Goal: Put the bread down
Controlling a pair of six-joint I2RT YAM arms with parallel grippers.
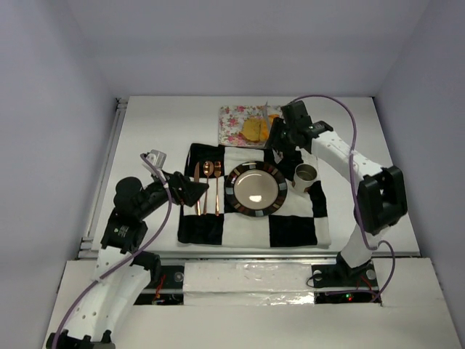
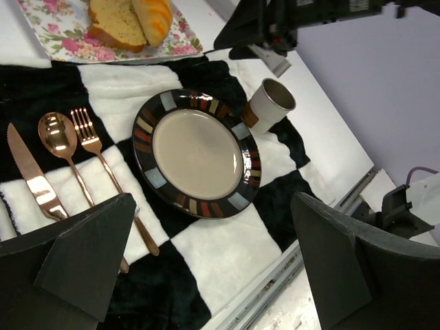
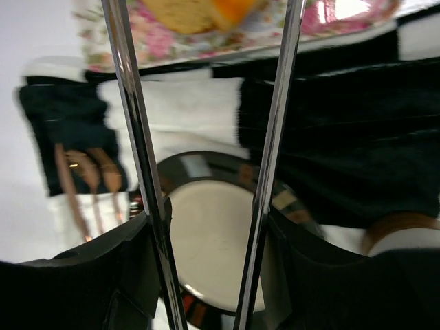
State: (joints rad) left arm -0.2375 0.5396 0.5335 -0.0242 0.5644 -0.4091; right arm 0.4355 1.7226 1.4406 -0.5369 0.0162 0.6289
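Observation:
The bread lies on a floral tray (image 1: 236,123) at the back: an orange-golden croissant (image 2: 155,16) beside a paler tan slice (image 2: 115,22), both also at the top edge of the right wrist view (image 3: 196,9). My right gripper (image 1: 279,138) (image 3: 210,227) is half open around metal tongs (image 3: 134,124), whose two arms stand apart and reach toward the bread; their tips are out of view. The striped-rim plate (image 1: 234,180) (image 2: 147,130) is bare. My left gripper (image 1: 196,190) (image 2: 213,206) is open and holds nothing, above the cloth's left side.
A black-and-white checked cloth (image 1: 290,229) carries the plate, a copper knife (image 2: 31,175), spoon (image 2: 58,141) and fork (image 2: 93,141) left of it, and a white-and-brown cup (image 1: 305,177) (image 2: 268,104) right of it. The table's front rail (image 1: 247,251) runs along the near edge.

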